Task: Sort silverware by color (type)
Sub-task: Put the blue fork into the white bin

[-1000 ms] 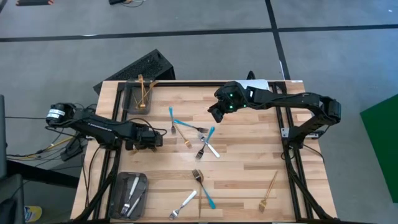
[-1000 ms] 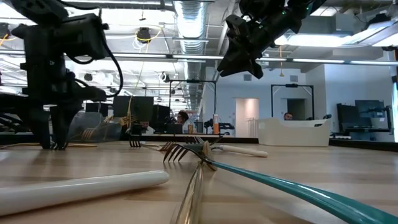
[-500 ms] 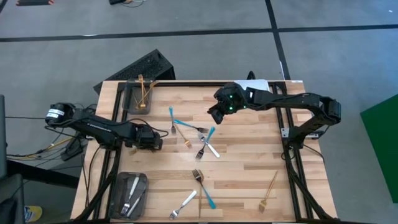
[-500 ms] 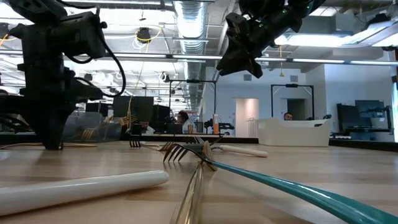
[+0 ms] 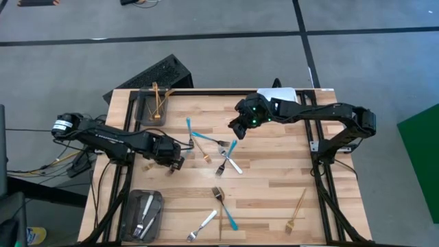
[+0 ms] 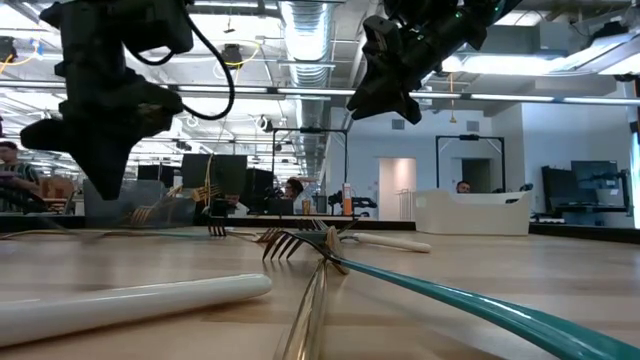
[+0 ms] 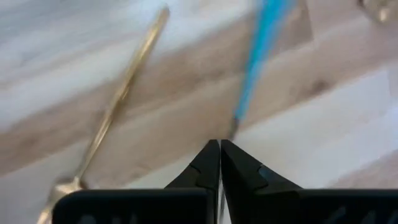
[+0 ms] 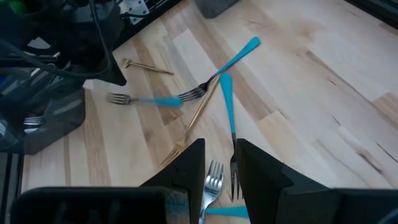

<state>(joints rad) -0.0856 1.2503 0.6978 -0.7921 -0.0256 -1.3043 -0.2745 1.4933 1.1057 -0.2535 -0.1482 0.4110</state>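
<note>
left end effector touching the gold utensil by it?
Apart. Left wrist view: shut end effector holds nothing; bare wood separates it from the gold utensil.

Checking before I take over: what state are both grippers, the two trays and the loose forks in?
Left gripper: fingers shut, empty, above the table.
Right gripper: fingers open, empty, above the middle pile.
Middle pile: blue, gold and silver forks crossed, unsorted.
Top tray: holds gold fork.
Bottom tray: holds silver forks.
Lone gold fork: loose on the table, right side.
</note>
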